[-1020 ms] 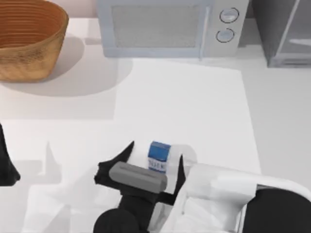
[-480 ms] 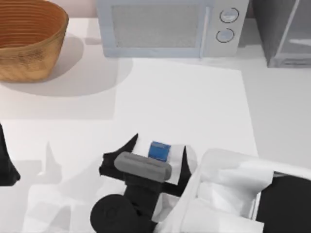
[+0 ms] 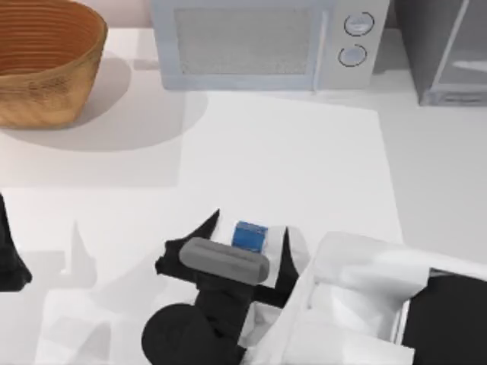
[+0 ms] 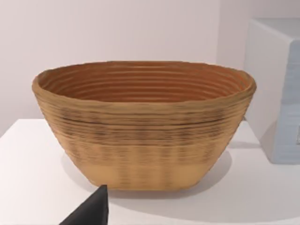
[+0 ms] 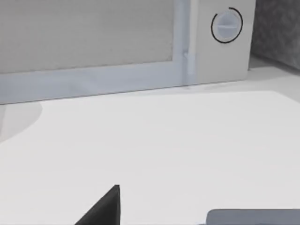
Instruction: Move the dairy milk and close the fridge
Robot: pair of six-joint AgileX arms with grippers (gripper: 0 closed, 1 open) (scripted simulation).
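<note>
Fingers of the right claw (image 3: 247, 242) stand spread wide, one on each side of the dairy milk (image 3: 249, 236), which sits upright on the tabletop (image 3: 289, 167) well in front of the microwave (image 3: 262, 42); contact seems not yet made. Fridge (image 3: 445, 49) stands just beside the microwave. Left arm rests parked near the basket (image 3: 46, 61).

right hand (image 3: 245, 242) advanced over dairy milk (image 3: 249, 235), fingers straddling it
</note>
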